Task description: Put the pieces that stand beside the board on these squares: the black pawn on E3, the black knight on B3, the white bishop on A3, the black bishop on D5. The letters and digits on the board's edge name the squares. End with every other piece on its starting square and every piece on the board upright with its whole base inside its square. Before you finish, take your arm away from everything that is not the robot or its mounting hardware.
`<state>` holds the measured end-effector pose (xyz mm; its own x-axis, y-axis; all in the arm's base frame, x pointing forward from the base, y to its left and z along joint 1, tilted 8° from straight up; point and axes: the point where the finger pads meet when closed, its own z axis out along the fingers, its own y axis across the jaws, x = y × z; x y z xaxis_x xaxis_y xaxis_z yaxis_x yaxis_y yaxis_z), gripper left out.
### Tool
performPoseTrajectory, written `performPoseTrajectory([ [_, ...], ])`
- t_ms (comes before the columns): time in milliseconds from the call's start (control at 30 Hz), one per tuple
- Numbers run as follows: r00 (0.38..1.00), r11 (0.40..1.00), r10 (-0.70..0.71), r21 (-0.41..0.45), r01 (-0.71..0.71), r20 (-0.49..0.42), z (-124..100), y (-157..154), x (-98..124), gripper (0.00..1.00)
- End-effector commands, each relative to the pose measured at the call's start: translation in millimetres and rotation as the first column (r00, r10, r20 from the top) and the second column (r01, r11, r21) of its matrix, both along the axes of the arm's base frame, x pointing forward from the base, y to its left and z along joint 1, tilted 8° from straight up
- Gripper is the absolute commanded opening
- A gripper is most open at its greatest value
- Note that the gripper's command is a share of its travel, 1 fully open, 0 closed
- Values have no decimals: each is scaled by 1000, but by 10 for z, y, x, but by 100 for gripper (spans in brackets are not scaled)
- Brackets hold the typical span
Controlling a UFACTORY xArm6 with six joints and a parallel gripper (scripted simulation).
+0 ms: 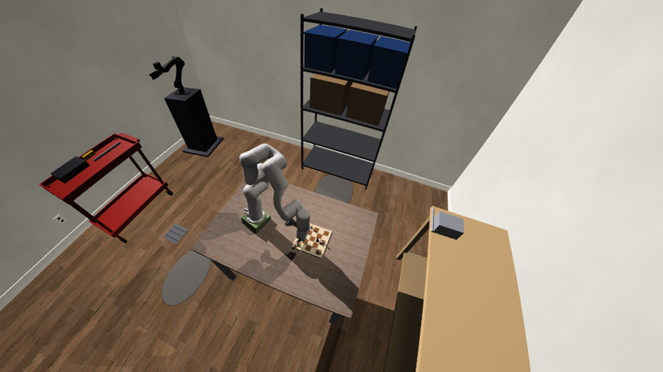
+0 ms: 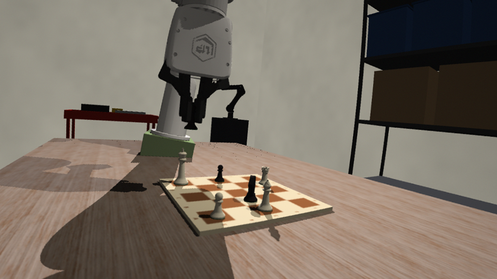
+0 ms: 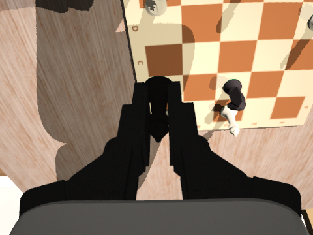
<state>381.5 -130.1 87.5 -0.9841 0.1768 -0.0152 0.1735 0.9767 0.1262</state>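
Observation:
My gripper (image 2: 190, 121) is shut on a small black piece, which I take for the black bishop (image 3: 158, 91). It hangs well above the table at the near-left edge of the chessboard (image 2: 243, 201), by the C and B rows in the wrist view. The fingers hide most of the held piece.
A white king (image 2: 181, 167) stands at the board's left corner, a white pawn (image 2: 218, 205) near the front and a white rook (image 2: 263, 175) at the back. The arm's green base (image 2: 167, 145) stands behind the board. A black shelf (image 2: 448, 94) is at the right.

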Motion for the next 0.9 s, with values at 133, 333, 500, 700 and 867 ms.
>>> performPoseTrajectory([
  [133,999,999,35,8,-36,20,20,12,2,0],
  [333,999,999,35,8,-36,20,0,15,3,0],
  [500,999,999,36,8,-36,20,-106,29,9,0],
  [700,999,999,35,8,-36,20,-354,62,21,0],
  [867,999,999,35,8,-36,20,-503,81,29,0],
])
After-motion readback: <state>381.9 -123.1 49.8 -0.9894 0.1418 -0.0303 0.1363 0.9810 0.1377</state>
